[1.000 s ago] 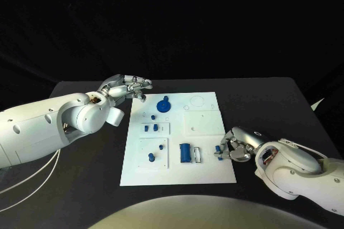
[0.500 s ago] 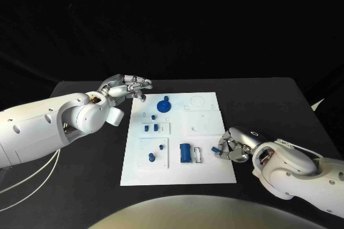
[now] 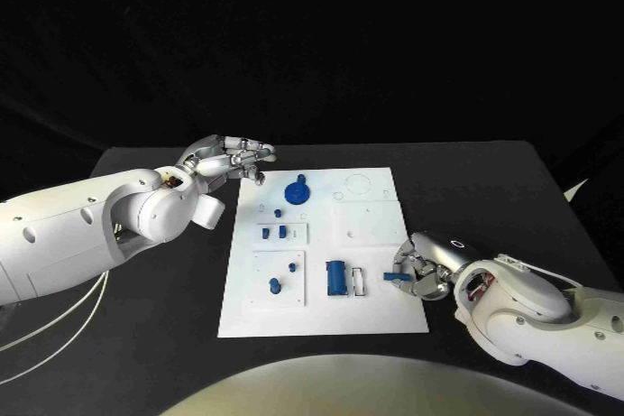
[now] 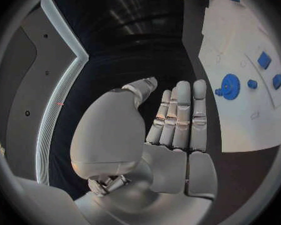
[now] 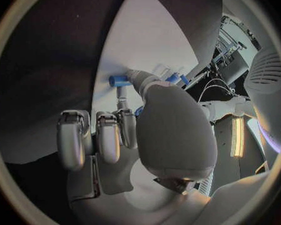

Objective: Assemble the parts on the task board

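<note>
White and flat, the rectangular task board lies in the middle of the black table, its long sides running away from the robot. At the board's right edge, near the front, the silver right hand pinches a small blue peg-shaped part between thumb and a finger, its other fingers curled beside it; the right wrist view shows the part at the fingertips, low over the white surface. Just beside it on the board stands a blue cylindrical part with a thin white rectangular frame next to it. Farther back lie a round blue gear-like disc, a pair of small blue blocks and two small blue pieces in a recessed panel near the left front. The silver left hand hovers off the board's far left corner, holding nothing; in the left wrist view its fingers lie straight and close together, the thumb set apart.
</note>
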Available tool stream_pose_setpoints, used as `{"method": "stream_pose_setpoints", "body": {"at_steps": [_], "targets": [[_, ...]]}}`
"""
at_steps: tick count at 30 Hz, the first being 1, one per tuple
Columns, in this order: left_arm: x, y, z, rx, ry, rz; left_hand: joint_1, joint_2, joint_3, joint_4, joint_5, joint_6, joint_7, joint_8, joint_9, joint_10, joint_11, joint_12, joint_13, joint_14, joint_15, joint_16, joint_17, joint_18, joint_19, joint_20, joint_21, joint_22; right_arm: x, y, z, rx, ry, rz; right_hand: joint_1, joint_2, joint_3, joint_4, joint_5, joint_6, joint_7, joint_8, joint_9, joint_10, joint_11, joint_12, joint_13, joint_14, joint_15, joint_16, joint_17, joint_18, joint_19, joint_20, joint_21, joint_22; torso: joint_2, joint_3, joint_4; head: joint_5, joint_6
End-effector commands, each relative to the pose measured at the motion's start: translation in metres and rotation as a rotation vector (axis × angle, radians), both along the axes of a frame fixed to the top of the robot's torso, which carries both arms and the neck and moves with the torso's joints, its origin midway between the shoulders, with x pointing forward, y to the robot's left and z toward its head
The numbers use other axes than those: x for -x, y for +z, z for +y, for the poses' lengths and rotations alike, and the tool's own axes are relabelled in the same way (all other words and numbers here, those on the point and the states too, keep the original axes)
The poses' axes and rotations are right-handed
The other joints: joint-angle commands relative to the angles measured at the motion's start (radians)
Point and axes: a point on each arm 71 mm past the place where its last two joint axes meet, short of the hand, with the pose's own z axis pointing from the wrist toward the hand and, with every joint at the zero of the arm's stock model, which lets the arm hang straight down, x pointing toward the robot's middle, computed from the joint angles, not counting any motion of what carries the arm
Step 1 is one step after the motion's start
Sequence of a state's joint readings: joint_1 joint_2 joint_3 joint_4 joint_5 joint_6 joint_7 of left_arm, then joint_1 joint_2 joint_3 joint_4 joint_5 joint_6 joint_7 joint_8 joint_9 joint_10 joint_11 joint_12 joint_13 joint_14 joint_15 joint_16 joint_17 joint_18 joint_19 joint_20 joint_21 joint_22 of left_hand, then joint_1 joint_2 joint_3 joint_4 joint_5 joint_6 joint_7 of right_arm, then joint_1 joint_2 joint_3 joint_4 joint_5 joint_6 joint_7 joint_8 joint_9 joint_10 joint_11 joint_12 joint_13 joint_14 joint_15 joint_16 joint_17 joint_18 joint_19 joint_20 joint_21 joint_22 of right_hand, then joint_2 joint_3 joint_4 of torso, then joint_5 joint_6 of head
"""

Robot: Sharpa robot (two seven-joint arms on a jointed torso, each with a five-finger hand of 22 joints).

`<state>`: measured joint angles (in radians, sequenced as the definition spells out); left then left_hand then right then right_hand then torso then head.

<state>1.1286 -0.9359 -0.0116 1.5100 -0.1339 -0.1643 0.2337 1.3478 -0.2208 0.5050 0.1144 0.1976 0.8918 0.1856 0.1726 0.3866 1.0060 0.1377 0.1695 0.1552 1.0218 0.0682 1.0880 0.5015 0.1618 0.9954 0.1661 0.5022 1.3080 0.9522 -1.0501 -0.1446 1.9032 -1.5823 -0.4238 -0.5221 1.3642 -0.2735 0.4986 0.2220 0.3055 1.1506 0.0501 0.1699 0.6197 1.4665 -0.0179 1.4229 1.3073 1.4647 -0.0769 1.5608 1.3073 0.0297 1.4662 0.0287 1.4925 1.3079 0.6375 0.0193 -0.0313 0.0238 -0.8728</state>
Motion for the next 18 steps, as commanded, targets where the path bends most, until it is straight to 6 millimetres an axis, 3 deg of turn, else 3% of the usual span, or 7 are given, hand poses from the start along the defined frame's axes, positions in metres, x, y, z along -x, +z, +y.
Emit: {"method": "stream_pose_setpoints", "body": {"at_steps": [1, 5, 18], "targets": [[0.001, 0.001, -0.002, 0.007, -0.017, -0.005, -0.003, 0.005, 0.0, -0.005, 0.004, -0.007, 0.003, 0.005, -0.002, -0.009, 0.001, 0.007, 0.001, -0.005, -0.001, -0.003, -0.002, 0.017, 0.003, 0.005, -0.004, 0.013, 0.005, -0.006, -0.001, -0.001, -0.032, 0.057, -0.038, 0.01, 0.033, -0.016, 0.03, 0.001, -0.005, 0.012, 0.014, 0.048, -0.01, 0.009, 0.185, 0.104, -0.008, 0.007, 0.254, -0.013, 0.072, -0.001, 0.005, 0.241, 0.0, 0.0004, 0.0001, 0.0, 0.0], [0.0, 0.001, -0.003, 0.008, -0.018, -0.005, -0.003, 0.005, 0.0, -0.005, 0.004, -0.007, 0.003, 0.005, -0.002, -0.009, 0.001, 0.007, 0.001, -0.005, -0.001, -0.003, -0.002, 0.017, 0.003, 0.005, -0.004, 0.013, 0.005, 0.003, 0.007, -0.084, -0.057, 0.063, -0.087, 0.016, 0.068, -0.035, 0.055, -0.005, -0.007, 0.022, 0.03, 0.053, -0.011, 0.018, 0.191, 0.105, -0.009, 0.008, 0.258, -0.014, 0.074, -0.002, 0.009, 0.242, 0.001, 0.0007, 0.0001, -0.001, 0.0], [0.002, 0.001, -0.007, 0.013, -0.028, -0.003, -0.003, 0.005, 0.0, -0.005, 0.004, -0.007, 0.003, 0.005, -0.002, -0.009, 0.001, 0.007, 0.001, -0.005, -0.001, -0.003, -0.002, 0.017, 0.003, 0.005, -0.004, 0.013, 0.002, 0.009, 0.03, -0.214, -0.092, 0.167, -0.201, 0.017, 0.099, -0.047, 0.043, -0.006, -0.012, 0.044, 0.062, 0.063, -0.015, 0.041, 0.204, 0.105, -0.012, 0.009, 0.26, -0.015, 0.075, -0.006, 0.012, 0.243, 0.002, 0.0001, 0.0003, -0.004, 0.0]]}}
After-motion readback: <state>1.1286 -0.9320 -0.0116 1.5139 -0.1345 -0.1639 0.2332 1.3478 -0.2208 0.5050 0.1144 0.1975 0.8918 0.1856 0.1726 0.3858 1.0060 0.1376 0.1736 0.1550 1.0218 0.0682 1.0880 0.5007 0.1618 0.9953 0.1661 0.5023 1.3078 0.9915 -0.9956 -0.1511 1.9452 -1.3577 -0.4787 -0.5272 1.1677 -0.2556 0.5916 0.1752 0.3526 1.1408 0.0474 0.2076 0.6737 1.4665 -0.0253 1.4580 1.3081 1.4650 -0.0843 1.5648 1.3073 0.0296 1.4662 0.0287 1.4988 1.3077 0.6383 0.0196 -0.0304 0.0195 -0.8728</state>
